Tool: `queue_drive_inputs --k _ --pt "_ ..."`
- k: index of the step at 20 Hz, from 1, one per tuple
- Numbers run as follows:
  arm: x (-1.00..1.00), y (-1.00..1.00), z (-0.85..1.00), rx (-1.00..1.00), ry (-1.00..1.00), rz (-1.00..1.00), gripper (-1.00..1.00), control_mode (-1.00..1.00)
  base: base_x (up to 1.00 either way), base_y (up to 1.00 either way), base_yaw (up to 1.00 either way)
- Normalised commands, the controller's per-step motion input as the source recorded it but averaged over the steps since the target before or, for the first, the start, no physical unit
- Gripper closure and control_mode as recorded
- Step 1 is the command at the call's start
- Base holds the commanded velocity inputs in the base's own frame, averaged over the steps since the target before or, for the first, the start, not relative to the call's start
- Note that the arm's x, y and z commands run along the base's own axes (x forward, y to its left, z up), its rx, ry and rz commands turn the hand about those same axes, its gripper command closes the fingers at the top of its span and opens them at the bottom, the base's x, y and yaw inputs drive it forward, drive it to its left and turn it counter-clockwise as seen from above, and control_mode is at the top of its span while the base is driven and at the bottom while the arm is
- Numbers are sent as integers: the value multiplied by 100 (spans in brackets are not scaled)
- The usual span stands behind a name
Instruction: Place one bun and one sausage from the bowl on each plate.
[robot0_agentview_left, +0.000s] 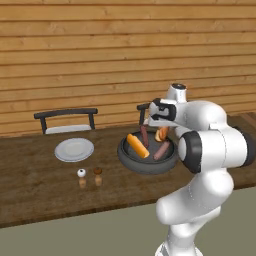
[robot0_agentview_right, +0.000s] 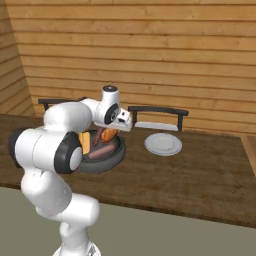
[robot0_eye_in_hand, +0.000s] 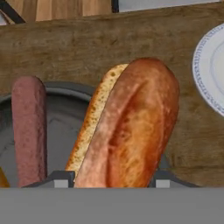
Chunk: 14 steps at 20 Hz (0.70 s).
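Note:
The dark bowl (robot0_agentview_left: 147, 167) sits on the wooden table and holds buns and sausages. My gripper (robot0_eye_in_hand: 113, 179) reaches down into its far side, where its two fingertips press against both sides of a golden-brown split bun (robot0_eye_in_hand: 131, 127). That bun (robot0_agentview_left: 161, 133) still leans on the bowl's rim (robot0_eye_in_hand: 65, 87). A sausage (robot0_eye_in_hand: 29, 127) lies just left of it. A second bun (robot0_agentview_left: 137, 145) and another sausage (robot0_agentview_left: 161, 150) lie nearer the front. One light plate (robot0_agentview_left: 74, 149) lies left of the bowl, another plate (robot0_agentview_right: 163, 144) to its right.
Salt and pepper shakers (robot0_agentview_left: 81, 175) (robot0_agentview_left: 98, 174) stand in front of the left plate. Two dark chairs (robot0_agentview_left: 67, 120) (robot0_agentview_right: 157, 117) are pushed in at the table's far side, against a wooden plank wall.

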Motion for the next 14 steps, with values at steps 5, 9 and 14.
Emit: queue_drive_inputs --k 5,9,14 --pt "-14 -88 28 0 0 0 100 -100 0 0 0" --pt "0 -100 1 0 0 0 100 -100 0 0 0" --pt "8 -96 -11 0 4 0 100 -100 0 0 0"
